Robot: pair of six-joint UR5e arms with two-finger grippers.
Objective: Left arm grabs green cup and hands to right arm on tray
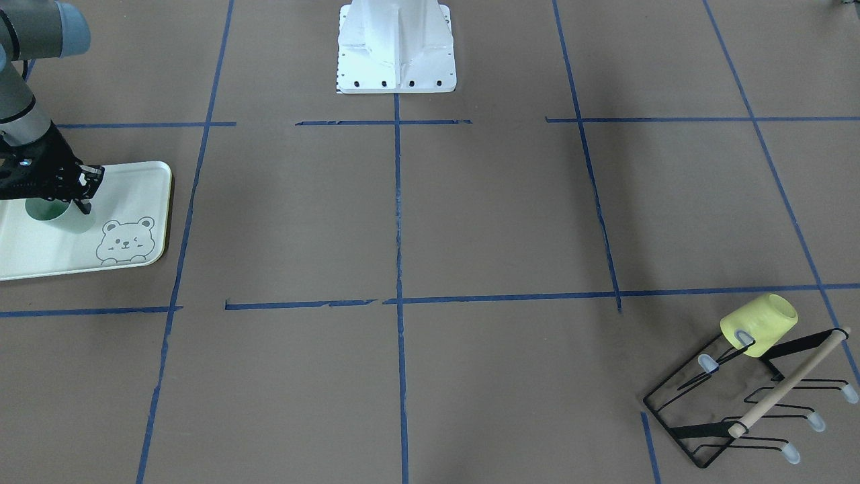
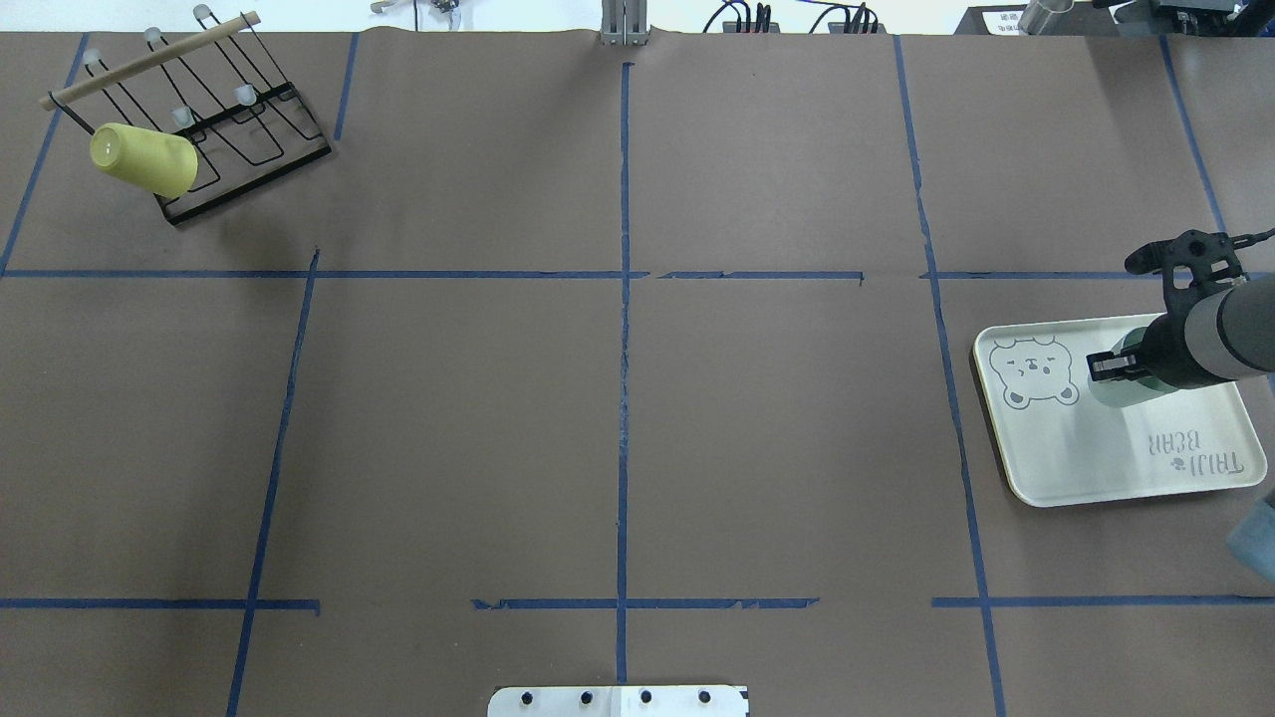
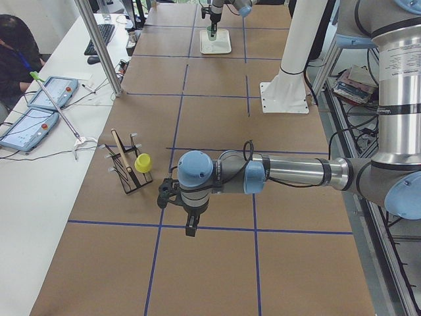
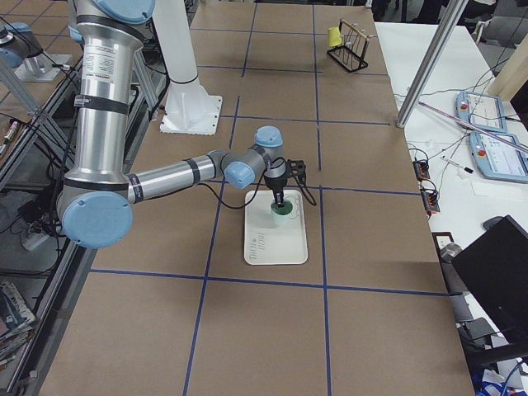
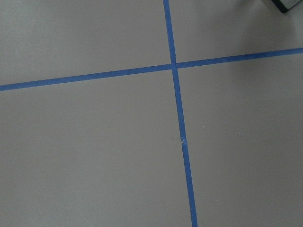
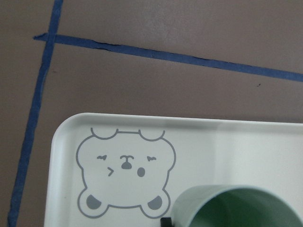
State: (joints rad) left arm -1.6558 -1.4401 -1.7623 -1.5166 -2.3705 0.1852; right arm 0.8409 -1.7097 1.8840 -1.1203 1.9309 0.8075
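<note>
Standing upright on the tray (image 2: 1096, 468), the green cup (image 2: 1121, 390) has its mouth up, just beside the grey bear drawing (image 2: 1036, 370) and close to the "TAIJI BEAR" lettering (image 2: 1205, 453). The right gripper (image 1: 75, 200) reaches down onto the cup's rim with its fingers drawn narrow across the wall. In the right wrist view a black fingertip (image 6: 164, 221) lies against the outside of the wall, so the gripper holds the cup by its rim. The tray lies flat on the counter (image 2: 448, 398) close to its right edge, about midway between the near and far edges.

The left gripper (image 3: 191, 229) hangs over the counter's left half, pointing down, nearer the robot than the rack. Only the side view shows it, so I cannot tell whether it is wide or narrow. Its wrist camera sees brown counter and crossing blue tape lines (image 5: 174, 66).

At the far left corner of the counter stands a black wire rack (image 2: 249, 186) topped by a wooden rod (image 2: 149, 57). A pale yellow cup (image 2: 144, 159) hangs on one prong, lying on its side.
</note>
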